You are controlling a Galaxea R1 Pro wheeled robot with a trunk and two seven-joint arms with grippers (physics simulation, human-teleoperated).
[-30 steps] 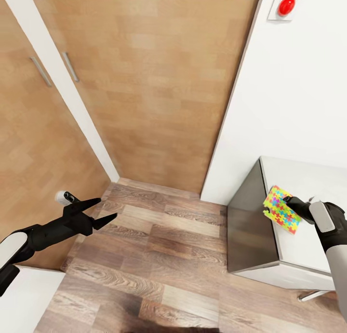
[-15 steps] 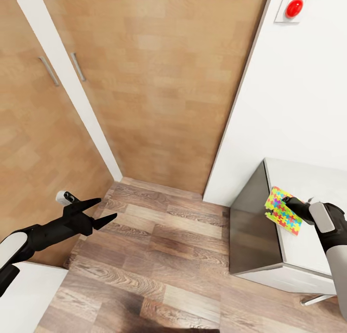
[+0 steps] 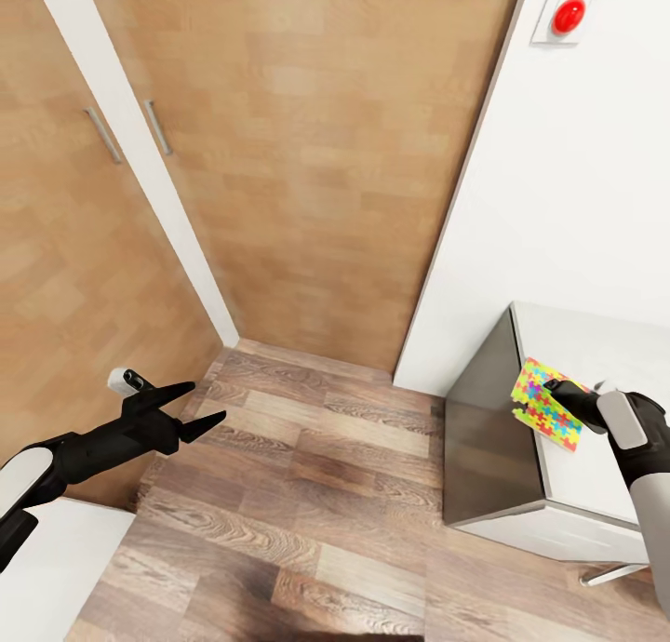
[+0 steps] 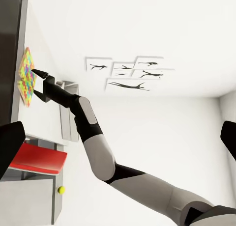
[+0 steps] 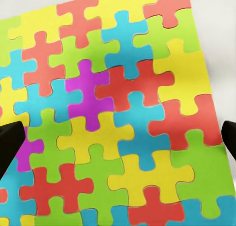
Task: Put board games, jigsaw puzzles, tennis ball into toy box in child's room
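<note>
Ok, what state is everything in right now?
jigsaw puzzle: lying on the table, sticking out over its edge
right gripper: jaws open at the jigsaw puzzle, empty
left gripper: jaws open, empty
wardrobe doors: shut

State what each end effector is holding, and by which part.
The right end effector is open at a jigsaw puzzle, holding nothing. The left end effector is open, holding nothing.

Both arms are matte black toward the wrist with smooth pale grey-white shell panels farther back. The left gripper ends in two slim, pointed black fingers beside a small white-capped cylinder. The right gripper is black too, behind a rounded grey wrist cover.
</note>
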